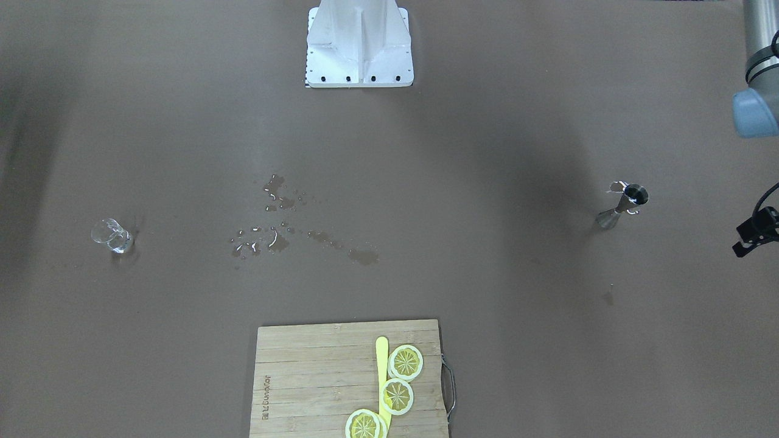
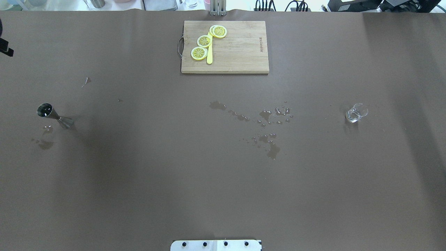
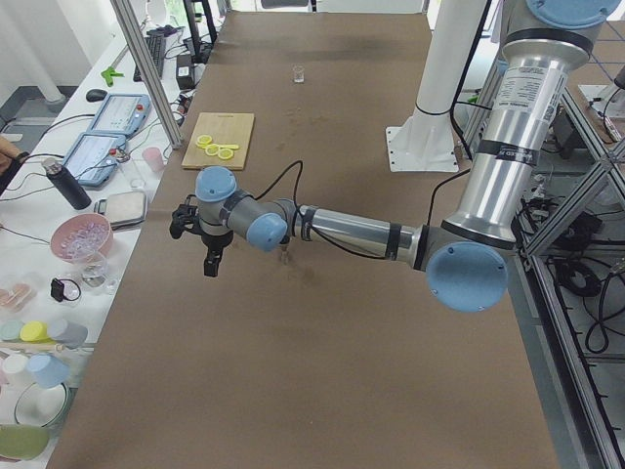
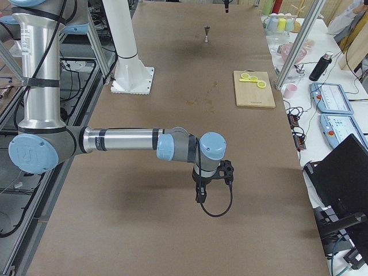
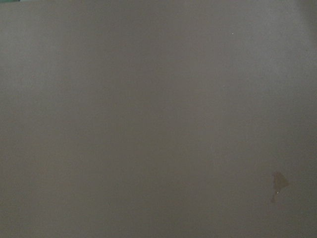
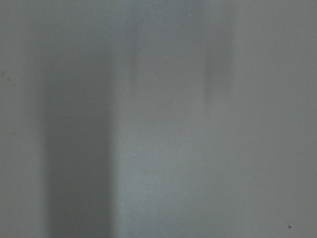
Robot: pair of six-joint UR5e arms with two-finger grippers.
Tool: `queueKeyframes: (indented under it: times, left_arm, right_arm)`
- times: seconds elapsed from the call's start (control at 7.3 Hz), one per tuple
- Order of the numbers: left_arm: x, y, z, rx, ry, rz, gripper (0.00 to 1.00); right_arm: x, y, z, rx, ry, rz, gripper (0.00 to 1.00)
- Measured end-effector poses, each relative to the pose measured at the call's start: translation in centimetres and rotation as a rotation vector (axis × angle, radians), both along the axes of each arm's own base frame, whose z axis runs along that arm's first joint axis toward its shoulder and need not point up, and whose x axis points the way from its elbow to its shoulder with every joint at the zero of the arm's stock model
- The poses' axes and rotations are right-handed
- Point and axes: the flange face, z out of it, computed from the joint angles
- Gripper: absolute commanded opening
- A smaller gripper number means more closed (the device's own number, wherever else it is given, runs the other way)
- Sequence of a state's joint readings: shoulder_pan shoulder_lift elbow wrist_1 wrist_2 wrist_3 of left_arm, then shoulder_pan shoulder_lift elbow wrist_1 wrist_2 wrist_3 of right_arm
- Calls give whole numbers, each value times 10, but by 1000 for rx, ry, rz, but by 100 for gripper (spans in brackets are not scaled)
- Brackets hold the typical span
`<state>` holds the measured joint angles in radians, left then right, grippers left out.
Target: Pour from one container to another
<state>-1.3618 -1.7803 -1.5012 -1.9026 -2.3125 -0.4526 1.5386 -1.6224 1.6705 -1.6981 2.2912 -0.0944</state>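
Note:
The small clear glass (image 1: 112, 236) (image 2: 356, 113) stands on the brown table on my right side, also seen far off in the exterior left view (image 3: 298, 73). The metal jigger (image 1: 624, 204) (image 2: 52, 115) stands upright on my left side, small in the exterior right view (image 4: 207, 31). My left gripper (image 3: 209, 266) hangs over the table's outer edge past the jigger, apart from it; it is open. My right gripper (image 4: 199, 197) hovers above bare table well away from the glass, and it is open. Both wrist views show only tabletop.
Spilled water (image 2: 268, 125) dots the table's middle, and a small puddle (image 2: 44, 143) lies beside the jigger. A wooden cutting board (image 2: 240, 52) with lemon slices (image 2: 204, 41) and a yellow knife sits at the far edge. The white robot base (image 1: 359, 45) is at the opposite edge.

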Motion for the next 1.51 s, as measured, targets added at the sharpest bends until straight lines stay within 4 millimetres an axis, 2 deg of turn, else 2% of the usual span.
queueKeyframes:
  times: [0.27,0.41,0.55,0.82,1.51]
  left_arm:
    - [-42,61,37,-113,43,-21,99]
    - [-65,88,50,-110,50,-19,99]
    - [-83,105,58,-81,49,-1,99]
    - [-103,122,75,-80,36,17,99]
    - [-107,129,87,-108,30,18,99]
  right_arm:
    - [0,2,5,-11,3,2,100]
    - [0,2,7,-17,3,3,100]
    - [0,1,10,-22,3,3,100]
    - [0,1,12,-27,2,3,100]
    - [0,-2,6,-11,1,-2,100]
